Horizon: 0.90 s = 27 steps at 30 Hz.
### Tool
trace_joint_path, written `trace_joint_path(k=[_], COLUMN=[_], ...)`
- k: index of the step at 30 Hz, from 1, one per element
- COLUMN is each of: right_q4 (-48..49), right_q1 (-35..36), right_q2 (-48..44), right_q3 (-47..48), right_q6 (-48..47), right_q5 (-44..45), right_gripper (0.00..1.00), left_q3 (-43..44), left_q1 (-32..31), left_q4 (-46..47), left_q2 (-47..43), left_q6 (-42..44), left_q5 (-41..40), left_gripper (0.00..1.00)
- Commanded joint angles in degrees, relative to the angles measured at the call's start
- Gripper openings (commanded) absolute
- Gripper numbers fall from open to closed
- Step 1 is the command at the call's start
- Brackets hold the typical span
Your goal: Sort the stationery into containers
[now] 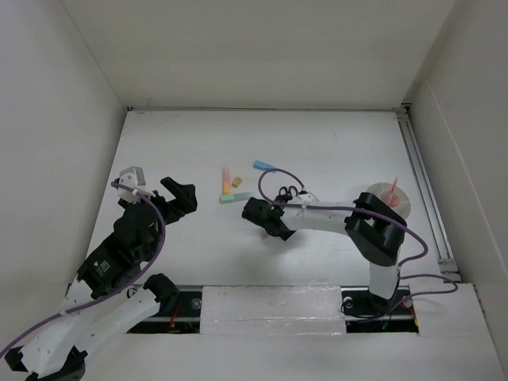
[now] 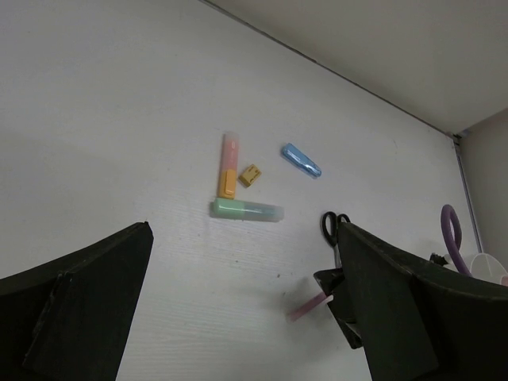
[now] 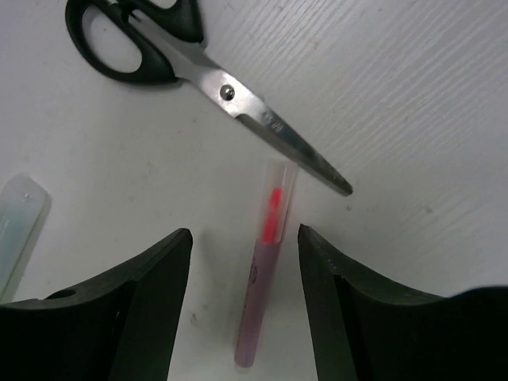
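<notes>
White cup [image 1: 403,200] at R side of table [image 1: 333,143]: one pink pen [image 1: 393,190] standing tilted in it, compartment unclear.
R gripper [image 3: 242,238] jaws partly apart, either side of 2nd pink pen [image 3: 266,278] lying flat, not touching; scissors [image 3: 214,79] just beside. L gripper [image 2: 244,230] wide open. Yel-orange marker [image 1: 227,180], mint marker [image 1: 232,198], blue marker [image 1: 264,166], yellow-black piece [image 1: 236,185] on table, well apart from cup.

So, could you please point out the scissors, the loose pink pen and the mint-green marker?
scissors [image 3: 250,111]: right wrist view, blade beside pivot.
pink pen [image 3: 263,270]: right wrist view, mid-barrel.
mint-green marker [image 2: 247,209]: left wrist view, mid-body.
</notes>
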Motion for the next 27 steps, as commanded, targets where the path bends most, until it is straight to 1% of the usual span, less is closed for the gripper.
trace_joint_path(k=[1,3,7,9,11,15,16,19,20,25,27], right_q4=[2.74,2.74,3.26,3.97,3.19,2.57,2.57,3.27,4.23,10.38,12.31], right_q1=[-1.45,-1.45,-2.07,-2.07,-2.07,-2.07,-2.07,-2.07,-2.07,-2.07,-2.59], right_q2=[0.45,0.97,0.98,1.51,2.03,2.03,2.03,2.65,2.65,1.51,1.51], right_q3=[-0.97,-0.97,-0.97,-0.97,-0.97,-2.28,-2.29,-3.78,-4.74,-9.04,-9.58], right_q6=[0.14,0.14,-1.0,-1.52,-1.53,-2.05,-2.84,-4.85,-5.48,-8.9,-11.01], right_q5=[-1.57,-1.57,-3.24,-3.85,-4.56,-5.09,-5.61,-7.54,-8.07,-9.4,-9.92], right_gripper=[0.62,0.62,0.56,0.55,0.49,0.47,0.44,0.32,0.28,0.15,0.05], left_q3=[1.68,1.68,1.68,1.68,1.68,1.68,1.68,1.68,1.68,1.68,1.68], left_q1=[0.23,0.23,0.23,0.23,0.23,0.23,0.23,0.23,0.23,0.23,0.23], left_q4=[0.83,0.83,0.83,0.83,0.83,0.83,0.83,0.83,0.83,0.83,0.83], left_q2=[-0.3,-0.3,-0.3,-0.3,-0.3,-1.52,-1.53,-2.76,-2.76,-3.38,-3.38], left_q6=[-0.44,-0.44,0.08,0.08,0.08,0.08,0.08,0.08,0.08,0.08,0.08], left_q5=[-0.24,0.28,0.29,0.29,0.29,0.29,0.29,0.29,0.29,0.29,0.29], left_gripper=[1.0,1.0,1.0,1.0,1.0,1.0,1.0,1.0,1.0,1.0,1.0])
